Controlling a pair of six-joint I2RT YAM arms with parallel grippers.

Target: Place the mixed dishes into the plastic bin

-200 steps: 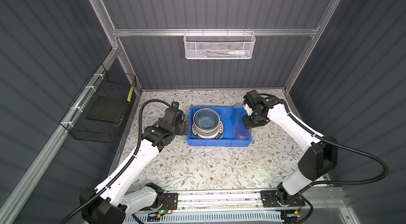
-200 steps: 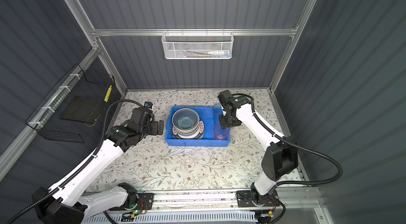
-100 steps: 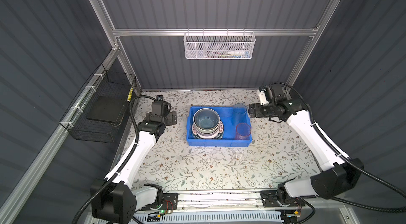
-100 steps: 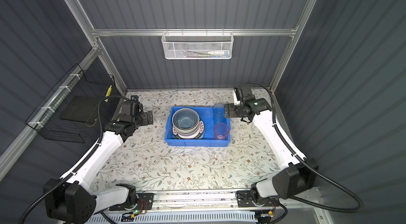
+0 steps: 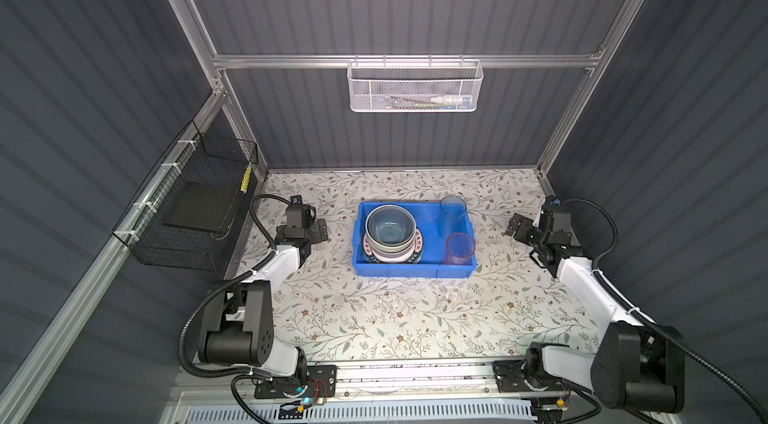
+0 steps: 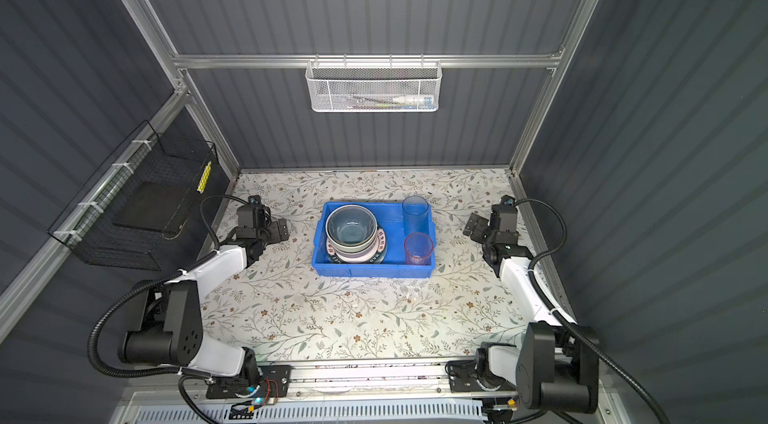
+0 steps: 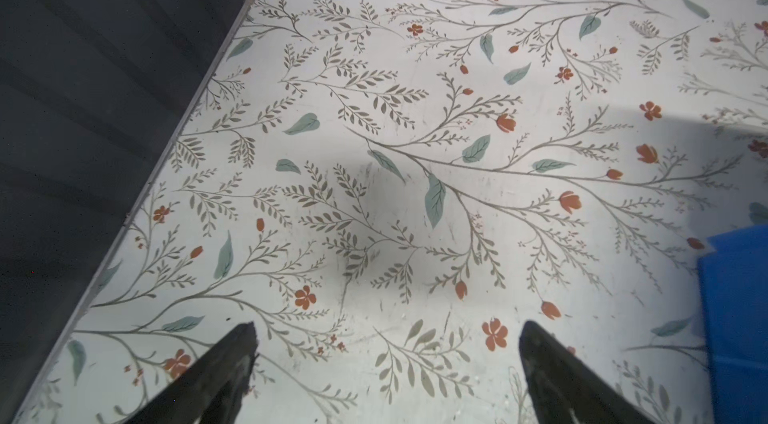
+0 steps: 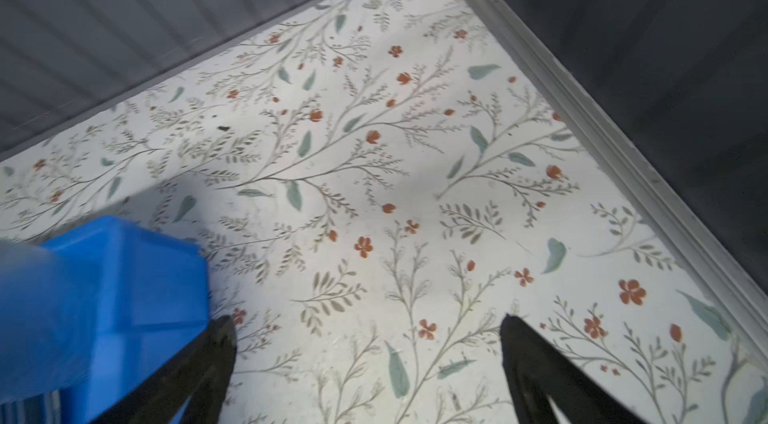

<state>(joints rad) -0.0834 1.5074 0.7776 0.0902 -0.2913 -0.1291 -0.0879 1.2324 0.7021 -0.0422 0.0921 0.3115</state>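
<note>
Centred on the floral tabletop (image 5: 374, 318) in both top views: bright blue plastic bin (image 5: 413, 271). Holds stacked bowls (image 5: 390, 229) on a lettered-rim plate (image 5: 419, 244) at its left end, blue tumbler (image 5: 452, 214) upright at far right, pink tumbler (image 5: 460, 249) upright at near right. Well apart on either side: left gripper (image 5: 319, 230) and right gripper (image 5: 516, 227), both spread wide and empty.

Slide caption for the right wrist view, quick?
Open, empty right claw above the floral tabletop, plastic bin corner alongside.
</note>
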